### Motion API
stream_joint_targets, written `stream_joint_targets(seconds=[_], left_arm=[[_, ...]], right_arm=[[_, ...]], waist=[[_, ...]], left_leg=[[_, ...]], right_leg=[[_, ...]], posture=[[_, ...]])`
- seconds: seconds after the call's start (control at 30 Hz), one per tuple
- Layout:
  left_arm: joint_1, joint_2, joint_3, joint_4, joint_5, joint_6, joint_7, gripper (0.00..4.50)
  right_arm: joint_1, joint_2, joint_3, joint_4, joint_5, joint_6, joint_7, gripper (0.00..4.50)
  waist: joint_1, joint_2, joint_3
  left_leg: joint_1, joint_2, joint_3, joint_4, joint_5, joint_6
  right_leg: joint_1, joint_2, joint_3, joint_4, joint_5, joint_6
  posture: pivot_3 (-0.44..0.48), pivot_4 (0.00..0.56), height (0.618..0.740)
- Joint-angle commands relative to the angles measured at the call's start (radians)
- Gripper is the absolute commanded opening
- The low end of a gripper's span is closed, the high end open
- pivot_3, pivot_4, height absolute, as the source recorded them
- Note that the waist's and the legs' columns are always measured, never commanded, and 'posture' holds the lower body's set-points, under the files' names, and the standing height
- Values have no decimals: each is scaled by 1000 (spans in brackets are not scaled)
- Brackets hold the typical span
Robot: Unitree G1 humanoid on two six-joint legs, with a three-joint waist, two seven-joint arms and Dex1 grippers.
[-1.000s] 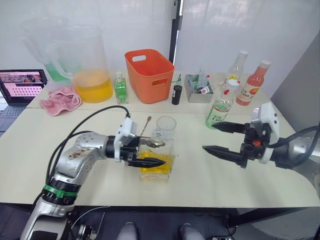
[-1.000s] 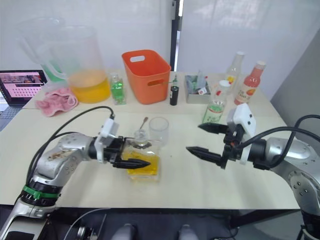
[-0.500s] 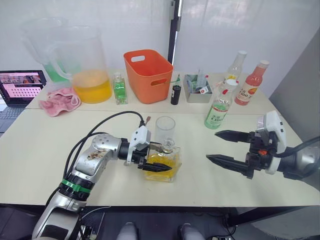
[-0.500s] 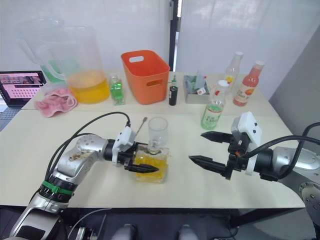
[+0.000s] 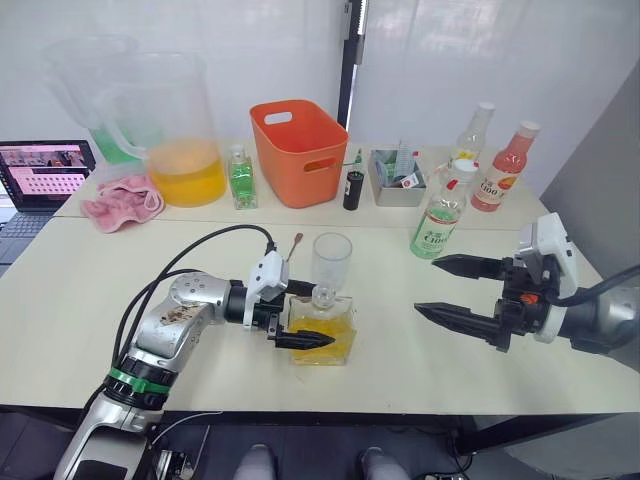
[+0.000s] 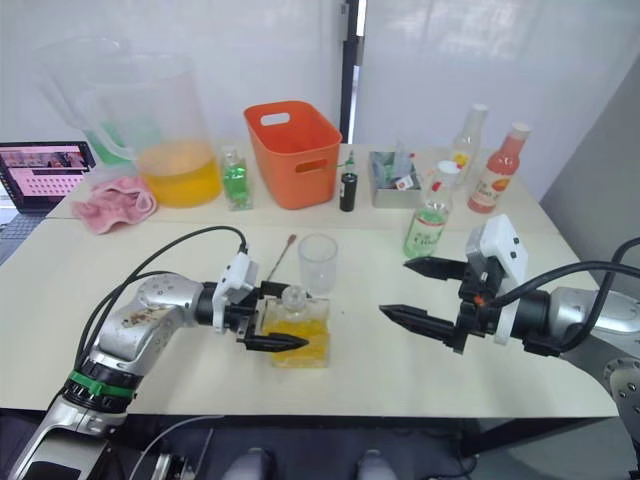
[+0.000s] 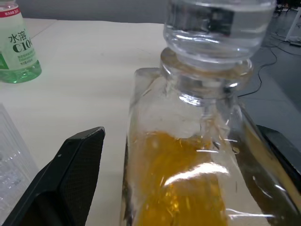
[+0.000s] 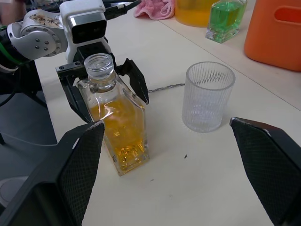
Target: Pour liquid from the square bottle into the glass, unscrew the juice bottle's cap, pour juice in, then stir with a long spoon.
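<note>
One step in, you are at the first grasp: your left gripper [image 5: 296, 315] spreads wide around the square bottle [image 5: 322, 330], fingers flanking it, apparently not yet clamped. Next, close and lift toward the glass [image 5: 331, 260] just beyond (no stopper on). Your right gripper [image 5: 440, 290] hangs wide, empty, well right.

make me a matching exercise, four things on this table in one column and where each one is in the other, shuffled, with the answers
Things:
1. square bottle
2. glass
3. juice bottle
4. long spoon

Places:
A. lying flat just left of the glass
B. between the left tool's fingers
C. upright just behind the square bottle
D. standing right of the glass, ahead of the open right tool

Pairs: 1-B, 2-C, 3-D, 4-A
</note>
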Motion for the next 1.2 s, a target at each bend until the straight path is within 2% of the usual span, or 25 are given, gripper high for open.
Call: stream_joint_targets(seconds=[0.03, 0.3, 0.63, 0.8, 0.83, 1.2], left_arm=[[11, 26, 37, -74, -37, 51, 15, 4484], [45, 20, 64, -143, -87, 120, 66, 4484], [53, -8, 47, -151, -67, 93, 101, 4484], [58, -22, 40, -140, -54, 58, 98, 2960], [59, -24, 40, -138, -51, 51, 99, 2830], [69, -41, 41, -124, -41, -2, 95, 2830]], right_arm=[[-13, 1, -6, -10, 4, -20, 0, 4500], [-13, 6, 5, -6, -11, -34, 3, 4500], [-3, 8, -1, -9, -19, -36, -2, 4500], [-7, 7, 1, -4, -24, -38, 1, 4500], [-6, 8, 3, -5, -25, -38, -1, 4500], [-48, 54, 58, -39, 8, -24, -49, 4500]], waist=[[0, 0, 0], [5, 0, 0], [1, 0, 0], [2, 0, 0], [2, 0, 0], [3, 0, 0]], left_leg=[[0, 0, 0, 0, 0, 0], [1, 0, 0, 0, 0, 0], [1, 0, 0, 0, 0, 0], [1, 0, 0, 1, 0, 0], [1, 0, 0, 1, 0, 0], [1, 0, 0, 1, 0, 0]], right_leg=[[0, 0, 0, 0, 0, 0], [1, 0, 0, 0, 0, 0], [1, 0, 0, 0, 0, 0], [1, 0, 0, 0, 0, 0], [1, 0, 0, 0, 0, 0], [1, 0, 0, 0, 0, 0]], posture=[[0, 150, 703], [0, 150, 703], [0, 150, 703], [0, 150, 703], [0, 150, 703], [0, 150, 703]])
